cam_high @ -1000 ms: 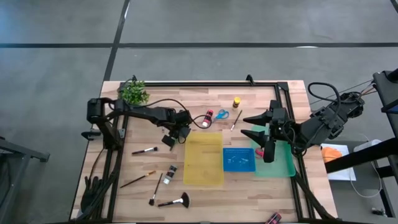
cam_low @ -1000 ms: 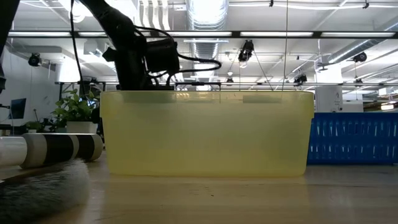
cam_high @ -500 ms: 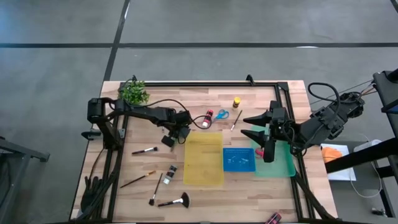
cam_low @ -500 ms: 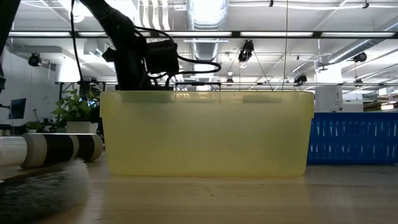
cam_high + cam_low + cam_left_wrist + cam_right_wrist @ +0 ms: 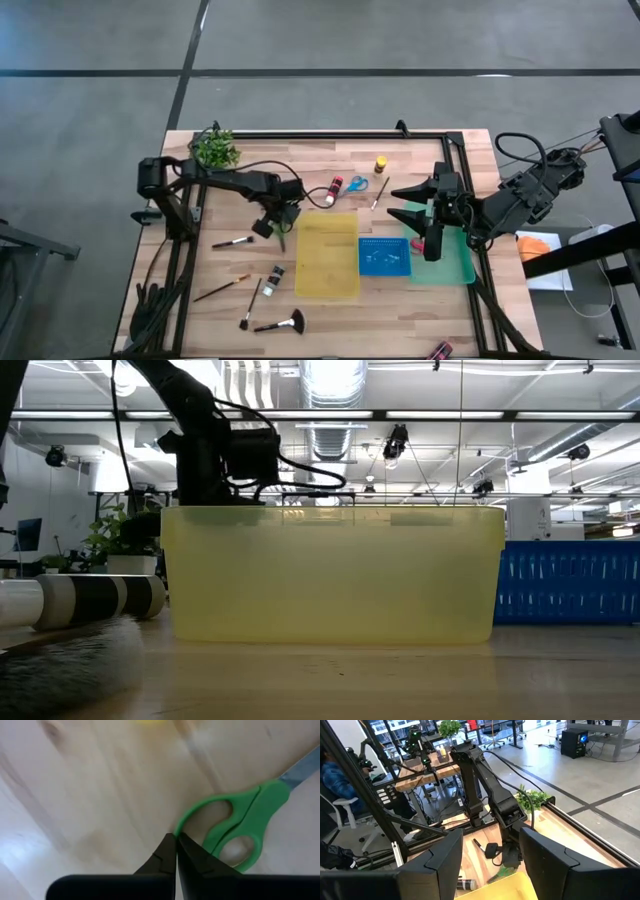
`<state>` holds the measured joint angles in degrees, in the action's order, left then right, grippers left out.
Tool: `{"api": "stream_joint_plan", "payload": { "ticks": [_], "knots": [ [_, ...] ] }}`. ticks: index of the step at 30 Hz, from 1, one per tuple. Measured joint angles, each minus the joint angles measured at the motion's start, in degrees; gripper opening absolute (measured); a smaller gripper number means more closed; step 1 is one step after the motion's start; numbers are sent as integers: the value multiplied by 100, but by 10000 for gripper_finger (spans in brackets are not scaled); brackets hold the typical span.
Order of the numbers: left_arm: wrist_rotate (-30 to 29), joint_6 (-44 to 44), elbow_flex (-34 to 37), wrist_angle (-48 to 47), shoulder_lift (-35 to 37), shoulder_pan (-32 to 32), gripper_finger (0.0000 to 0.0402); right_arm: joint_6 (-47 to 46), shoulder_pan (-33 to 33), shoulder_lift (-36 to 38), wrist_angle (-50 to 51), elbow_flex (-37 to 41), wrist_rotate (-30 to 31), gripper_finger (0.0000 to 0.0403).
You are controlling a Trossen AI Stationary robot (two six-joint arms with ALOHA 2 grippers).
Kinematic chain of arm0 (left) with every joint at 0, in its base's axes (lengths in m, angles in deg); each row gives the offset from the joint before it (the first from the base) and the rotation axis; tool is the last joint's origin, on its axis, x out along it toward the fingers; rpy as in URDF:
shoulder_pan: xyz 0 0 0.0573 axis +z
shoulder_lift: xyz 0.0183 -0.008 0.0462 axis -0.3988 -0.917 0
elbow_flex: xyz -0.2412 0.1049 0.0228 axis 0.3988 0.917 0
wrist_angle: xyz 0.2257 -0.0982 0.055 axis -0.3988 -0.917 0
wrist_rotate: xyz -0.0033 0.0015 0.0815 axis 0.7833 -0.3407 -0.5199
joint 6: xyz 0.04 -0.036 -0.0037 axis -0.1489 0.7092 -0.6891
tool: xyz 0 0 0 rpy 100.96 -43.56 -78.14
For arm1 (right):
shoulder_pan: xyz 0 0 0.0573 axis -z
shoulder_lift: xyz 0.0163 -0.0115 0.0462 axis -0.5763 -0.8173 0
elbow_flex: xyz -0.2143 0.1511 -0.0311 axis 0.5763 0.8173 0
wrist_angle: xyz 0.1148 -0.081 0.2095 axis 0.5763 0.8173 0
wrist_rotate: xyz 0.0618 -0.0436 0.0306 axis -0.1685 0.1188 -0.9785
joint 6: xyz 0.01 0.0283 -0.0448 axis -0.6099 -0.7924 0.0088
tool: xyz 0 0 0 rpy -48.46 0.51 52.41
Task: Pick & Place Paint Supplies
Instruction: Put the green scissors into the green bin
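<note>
Left gripper (image 5: pixel 176 840): fingers pinched together on the green-handled scissors' (image 5: pixel 235 827) loop, nine o'clock of the yellow tray (image 5: pixel 327 256).
Right gripper (image 5: pixel 490 852): fingers parted, holding nothing, over the green tray (image 5: pixel 452 262).

- We see green-handled scissors (image 5: pixel 235 832) flat on the wood, blade running toward the frame's right edge.
- Blue scissors (image 5: pixel 358 184) and a red bottle (image 5: pixel 331 190) lie side by side at upper centre.
- A yellow bottle (image 5: pixel 380 164) stands above them.
- Thin brushes (image 5: pixel 232 242) lie lower left, with the black fan brush (image 5: pixel 283 323) near the bottom.
</note>
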<state>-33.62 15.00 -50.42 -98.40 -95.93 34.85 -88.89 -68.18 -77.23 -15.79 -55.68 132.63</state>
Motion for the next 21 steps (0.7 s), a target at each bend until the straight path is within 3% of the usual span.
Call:
{"api": "stream_joint_plan", "payload": {
  "ticks": [12, 21],
  "knots": [
    [162, 62, 44, -819, 1008, -85, 0, 23, 0, 0, 1, 2, -2, 193],
    [170, 131, 33, -760, 1027, -135, 0, 42, 0, 0, 10, 2, -2, 193]
  ]
}}
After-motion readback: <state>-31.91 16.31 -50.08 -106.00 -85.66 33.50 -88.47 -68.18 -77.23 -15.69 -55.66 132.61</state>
